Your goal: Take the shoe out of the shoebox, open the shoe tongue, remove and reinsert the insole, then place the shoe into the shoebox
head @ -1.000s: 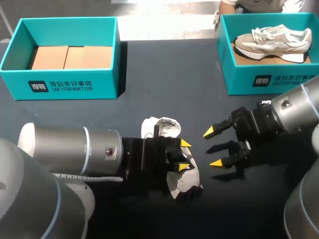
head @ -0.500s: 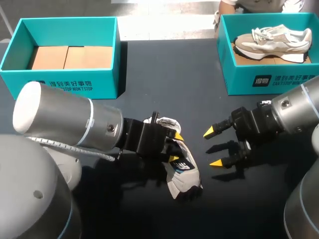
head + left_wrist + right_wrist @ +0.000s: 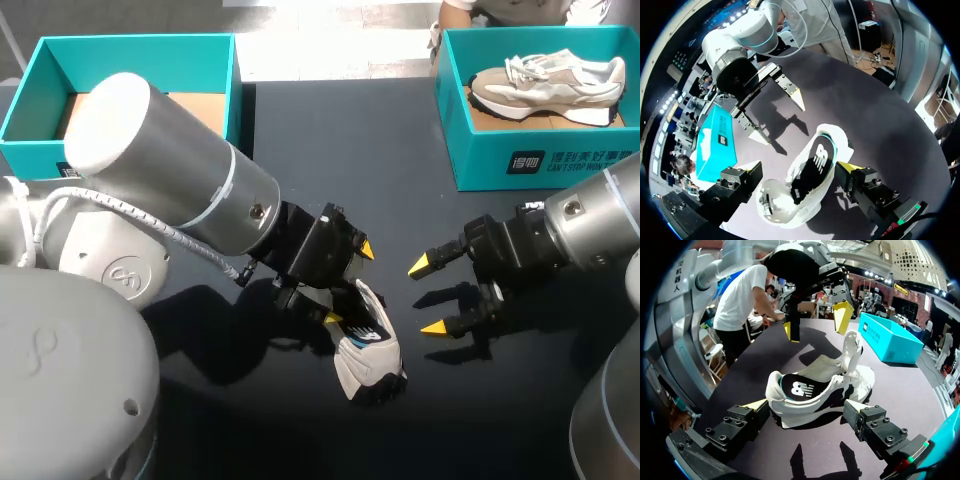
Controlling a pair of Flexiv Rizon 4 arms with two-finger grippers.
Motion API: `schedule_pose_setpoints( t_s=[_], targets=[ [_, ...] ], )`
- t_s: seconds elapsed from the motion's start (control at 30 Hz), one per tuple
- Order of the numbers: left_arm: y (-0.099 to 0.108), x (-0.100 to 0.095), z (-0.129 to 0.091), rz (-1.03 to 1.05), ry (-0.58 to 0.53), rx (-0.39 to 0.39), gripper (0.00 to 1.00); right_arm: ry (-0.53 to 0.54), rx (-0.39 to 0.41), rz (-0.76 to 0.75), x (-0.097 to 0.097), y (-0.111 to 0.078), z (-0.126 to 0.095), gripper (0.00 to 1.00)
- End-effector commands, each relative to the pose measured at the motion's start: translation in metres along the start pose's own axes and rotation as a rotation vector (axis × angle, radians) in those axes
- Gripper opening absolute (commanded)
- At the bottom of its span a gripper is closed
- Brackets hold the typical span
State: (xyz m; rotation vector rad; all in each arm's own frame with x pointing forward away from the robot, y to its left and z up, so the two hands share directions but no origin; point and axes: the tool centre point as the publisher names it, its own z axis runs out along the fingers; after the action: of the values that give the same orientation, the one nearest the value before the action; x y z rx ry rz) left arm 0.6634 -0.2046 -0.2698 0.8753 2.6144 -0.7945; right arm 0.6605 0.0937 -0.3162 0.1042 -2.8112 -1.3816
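A white and black sneaker (image 3: 368,352) lies on the dark table, its rear half hidden under my left gripper (image 3: 350,284). In the left wrist view the sneaker (image 3: 812,167) sits between that gripper's fingers (image 3: 800,167), which stand wide apart and open, clear of its sides. My right gripper (image 3: 428,297) hovers open just right of the sneaker. From the right wrist, the sneaker (image 3: 815,395) stands on its sole ahead of the open right gripper (image 3: 805,405), with the left gripper (image 3: 815,322) above its far end. My right gripper (image 3: 777,115) also shows beyond the sneaker in the left wrist view.
A teal shoebox (image 3: 490,150) at the back right holds a beige sneaker (image 3: 545,82). Another teal shoebox (image 3: 35,75) with a cardboard insert stands at the back left, partly hidden by my left arm (image 3: 170,165).
My left gripper has opened off the sneaker and its arm has swung up and back. The sneaker stays on the table. The right arm has not moved.
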Motion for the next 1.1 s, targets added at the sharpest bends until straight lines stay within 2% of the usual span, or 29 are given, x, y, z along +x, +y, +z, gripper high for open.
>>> schedule_pose_setpoints(
  t_s=[0.03,0.37,0.47,0.63,0.73,0.77,0.8,0.83,0.87,0.9,1.1],
  targets=[
    [-0.003,-0.004,-0.003,0.000,0.102,-0.113,1.00,-0.002,0.005,0.001,0.000,0.001,0.002,1.00],
    [-0.003,-0.003,-0.003,0.012,0.106,-0.126,1.00,-0.002,0.005,0.001,0.000,0.001,0.002,1.00],
    [0.004,-0.001,-0.003,0.085,0.168,-0.200,1.00,-0.002,0.005,0.001,0.000,0.001,0.002,1.00],
    [0.014,0.001,0.001,0.187,0.275,-0.243,1.00,-0.002,0.005,0.001,0.000,0.001,0.002,1.00],
    [0.012,-0.003,0.001,0.218,0.325,-0.255,1.00,-0.002,0.005,0.001,0.000,0.001,0.002,1.00],
    [0.012,-0.004,0.001,0.228,0.331,-0.256,0.79,-0.002,0.005,0.001,0.000,0.001,0.002,1.00],
    [0.011,-0.004,0.001,0.234,0.329,-0.259,0.45,-0.002,0.005,0.001,0.000,0.001,0.002,1.00],
    [0.011,-0.004,0.001,0.231,0.332,-0.264,0.38,-0.002,0.005,0.001,0.000,0.001,0.002,1.00],
    [0.011,-0.004,0.001,0.230,0.342,-0.265,0.06,-0.002,0.005,0.001,0.000,0.001,0.002,1.00],
    [0.010,-0.004,0.000,0.230,0.342,-0.265,0.00,-0.002,0.005,0.001,0.000,0.001,0.002,1.00],
    [-0.001,-0.007,0.001,0.255,0.379,-0.263,0.00,-0.002,0.005,0.001,0.000,0.001,0.002,1.00]
  ],
)
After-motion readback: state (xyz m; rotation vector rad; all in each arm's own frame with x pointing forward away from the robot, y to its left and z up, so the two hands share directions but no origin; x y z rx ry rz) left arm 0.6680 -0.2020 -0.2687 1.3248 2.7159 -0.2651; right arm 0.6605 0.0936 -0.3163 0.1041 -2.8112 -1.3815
